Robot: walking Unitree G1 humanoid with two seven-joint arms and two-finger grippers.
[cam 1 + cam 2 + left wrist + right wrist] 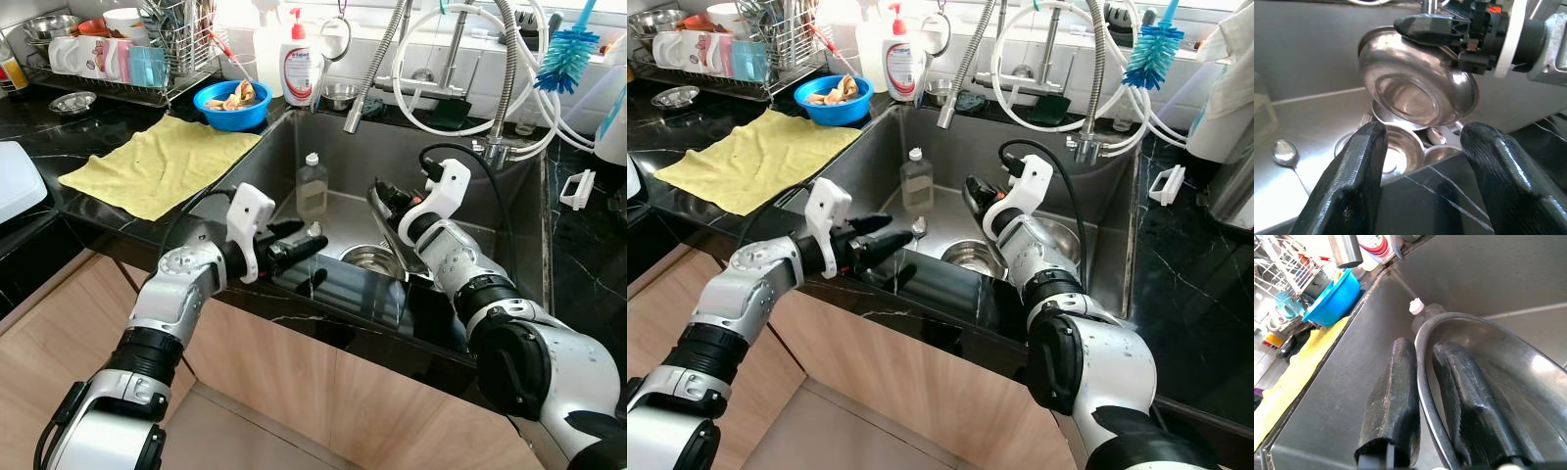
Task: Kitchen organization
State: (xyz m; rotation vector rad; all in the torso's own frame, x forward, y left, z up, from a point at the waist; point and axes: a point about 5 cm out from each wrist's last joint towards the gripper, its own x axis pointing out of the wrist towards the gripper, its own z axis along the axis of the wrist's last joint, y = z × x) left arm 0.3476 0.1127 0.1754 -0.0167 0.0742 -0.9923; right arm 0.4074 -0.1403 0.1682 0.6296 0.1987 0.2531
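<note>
My right gripper [384, 201] reaches into the steel sink [509, 206] and is shut on the rim of a steel bowl [395, 240], with one finger inside and one outside. The bowl [1415, 88] hangs tilted on its side above several smaller steel bowls [1400, 152] stacked on the sink floor. My left gripper [312, 237] is open over the sink's black front edge, pointing at the held bowl with nothing between its fingers. On the sink floor a spoon [1284, 152] lies next to a clear bottle [312, 186] that stands upright.
A yellow cloth [162, 162] lies on the black counter to the left. Behind it are a blue bowl [233, 103] of scraps, a dish rack [118, 49] and a soap dispenser [301, 64]. A spring faucet [367, 78] and white hoses hang over the sink.
</note>
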